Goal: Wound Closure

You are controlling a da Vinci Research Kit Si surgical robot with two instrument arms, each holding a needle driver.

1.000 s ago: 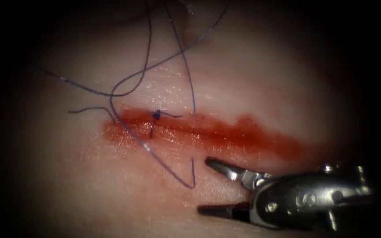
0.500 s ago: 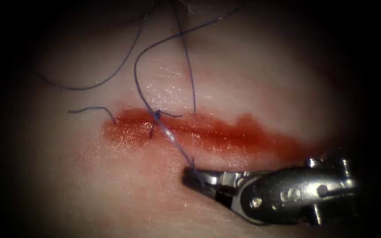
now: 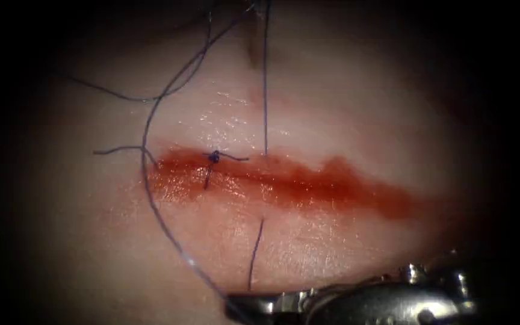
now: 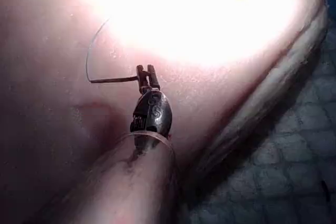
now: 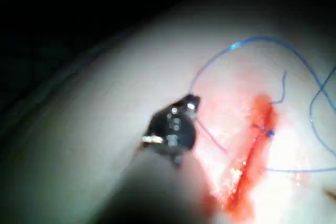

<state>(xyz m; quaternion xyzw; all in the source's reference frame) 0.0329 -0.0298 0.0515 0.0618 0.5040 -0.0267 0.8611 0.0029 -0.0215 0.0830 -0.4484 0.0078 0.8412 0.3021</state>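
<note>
Thread [image 3: 151,198] in right hand [image 3: 242,306]; left hand [image 4: 147,71] grips needle [image 4: 113,80].

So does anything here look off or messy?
Nothing damaged. Red fluid lies along the cut. The right tool holds thread; the left tool holds the needle off the tissue.

Blue-grey textured mat [image 4: 294,182] beside tissue block, honeycomb-like pattern; lies under block's edge

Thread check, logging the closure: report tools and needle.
Right tool shut on thread, near side of cut. Left tool shut on needle's end, clear of tissue. Knot on cut.
</note>
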